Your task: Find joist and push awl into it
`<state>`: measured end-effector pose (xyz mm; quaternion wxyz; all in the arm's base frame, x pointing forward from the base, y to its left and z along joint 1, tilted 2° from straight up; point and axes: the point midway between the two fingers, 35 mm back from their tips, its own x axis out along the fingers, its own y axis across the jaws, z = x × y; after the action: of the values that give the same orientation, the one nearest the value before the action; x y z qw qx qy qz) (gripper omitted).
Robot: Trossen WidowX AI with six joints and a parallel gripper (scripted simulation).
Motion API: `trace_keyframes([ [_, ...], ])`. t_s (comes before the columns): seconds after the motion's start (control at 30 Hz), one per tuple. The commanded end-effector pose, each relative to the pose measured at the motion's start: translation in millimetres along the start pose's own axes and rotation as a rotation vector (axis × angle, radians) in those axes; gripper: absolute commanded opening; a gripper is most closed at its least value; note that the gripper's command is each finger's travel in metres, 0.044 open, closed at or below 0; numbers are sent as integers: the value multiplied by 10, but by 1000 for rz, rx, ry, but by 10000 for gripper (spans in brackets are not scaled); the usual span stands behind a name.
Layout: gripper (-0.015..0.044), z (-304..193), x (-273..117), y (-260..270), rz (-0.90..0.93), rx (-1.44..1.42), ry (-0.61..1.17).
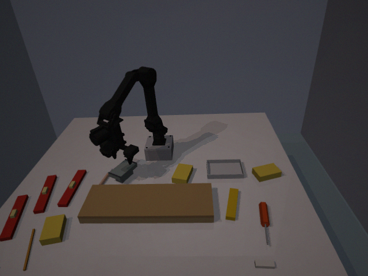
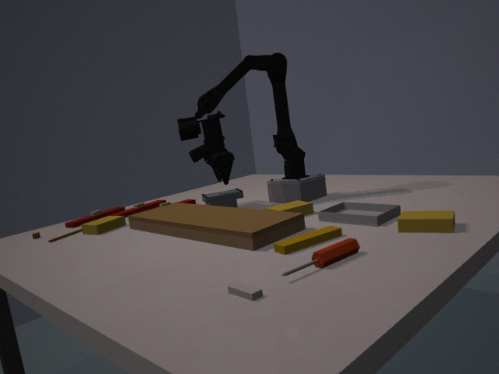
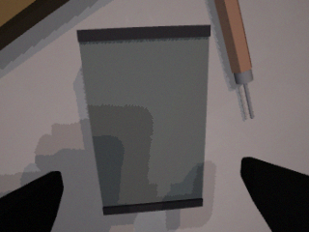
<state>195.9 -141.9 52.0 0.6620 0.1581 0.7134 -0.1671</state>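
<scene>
The stud finder [image 1: 125,170] [image 2: 221,195] [image 3: 145,72], a grey slab-topped tool, stands on the table behind the panel's left part. My gripper [image 1: 122,160] [image 2: 223,182] [image 3: 154,173] is open and empty, pointing down a little above it; in the wrist view the fingers stand on either side of its near end. The brown floor panel [image 1: 148,200] [image 2: 217,219] lies flat, with no hole visible; the joist is hidden. The grey tray [image 1: 225,176] [image 2: 348,217] is empty. A screwdriver [image 1: 264,214] [image 2: 336,252], with an orange-red handle and thin metal shaft, lies right of the panel.
The awl, with a pinkish-brown handle [image 3: 234,39] [image 1: 103,179], lies close beside the stud finder. A yellow block [image 1: 181,172] stands between stud finder and tray. A yellow bar [image 1: 232,203] lies right of the panel; several red bars lie left.
</scene>
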Motion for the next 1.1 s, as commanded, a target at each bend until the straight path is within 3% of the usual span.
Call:
trace_keyframes([
  [0.0, 440, 47, -5, 3, 4, -3, 1],
  [1.07, 440, 83, 473, 4, 4, -3, 1],
])
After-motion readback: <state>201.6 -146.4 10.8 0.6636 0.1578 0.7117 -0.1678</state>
